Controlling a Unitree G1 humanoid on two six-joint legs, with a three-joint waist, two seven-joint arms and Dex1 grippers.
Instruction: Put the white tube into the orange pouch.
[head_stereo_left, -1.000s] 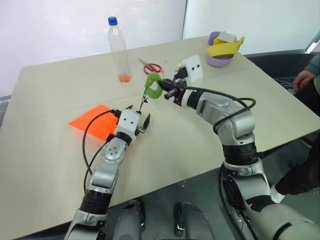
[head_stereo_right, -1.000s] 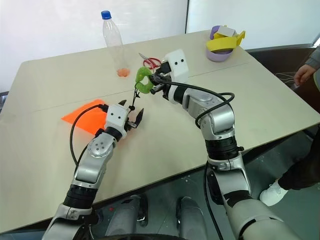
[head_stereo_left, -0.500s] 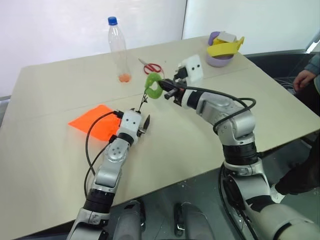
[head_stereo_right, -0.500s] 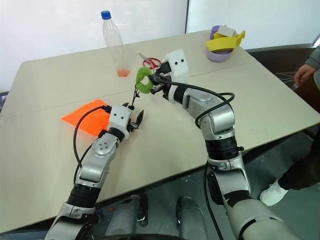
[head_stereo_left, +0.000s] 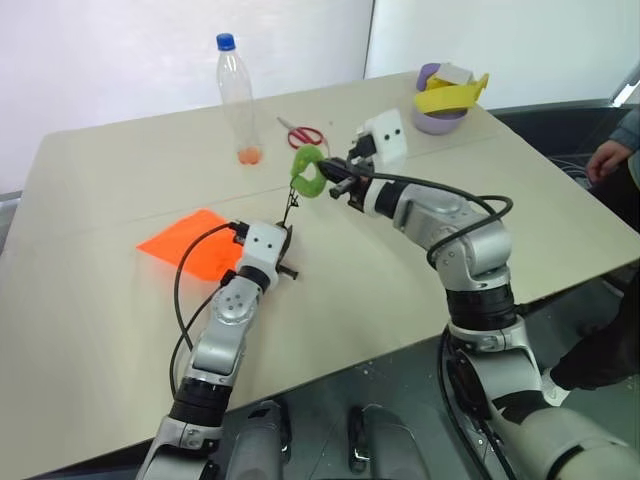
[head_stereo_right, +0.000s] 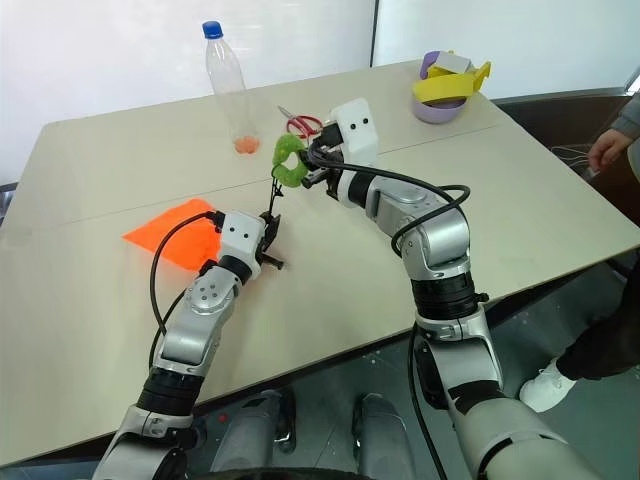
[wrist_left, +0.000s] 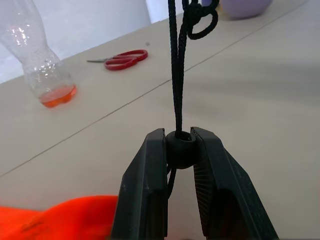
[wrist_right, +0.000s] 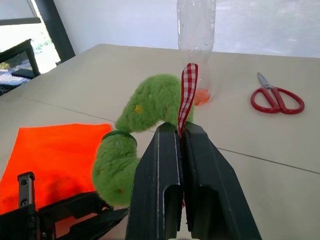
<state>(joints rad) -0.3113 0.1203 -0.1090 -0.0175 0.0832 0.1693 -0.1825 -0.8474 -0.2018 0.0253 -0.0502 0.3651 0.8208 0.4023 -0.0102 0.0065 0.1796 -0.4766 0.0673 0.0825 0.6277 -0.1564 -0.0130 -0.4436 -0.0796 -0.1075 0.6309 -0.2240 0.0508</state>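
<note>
While the right pincer (wrist_right: 181, 131) holds the fuzzy green tag (head_stereo_left: 306, 172) up above the tabletop (head_stereo_left: 420, 250), its two black fingers pressed together on the tag's red-and-white checked ribbon (wrist_right: 188, 92), the left pincer (wrist_left: 178, 145) sits lower and nearer the robot, its fingers narrowed onto the round black cord stopper (wrist_left: 179, 149). The thin black cord (wrist_left: 175, 65) runs taut from that stopper up to the green tag, with a small knotted loop near its upper end. The orange pouch (head_stereo_left: 192, 243) lies flat on the tabletop just behind and to the left of the left pincer, its near corner hidden by the pincer's white housing. The white tube cannot be made out anywhere on the tabletop. Farther back stand a clear plastic bottle (head_stereo_left: 236, 95) with a blue cap and a little orange liquid at its bottom, and red-handled scissors (head_stereo_left: 302, 133) lie just to the right of it. A lilac bowl (head_stereo_left: 438, 110) carrying something yellow sits at the far right corner. A person's hand (head_stereo_left: 606, 158) rests beyond the right edge of the tabletop.
</note>
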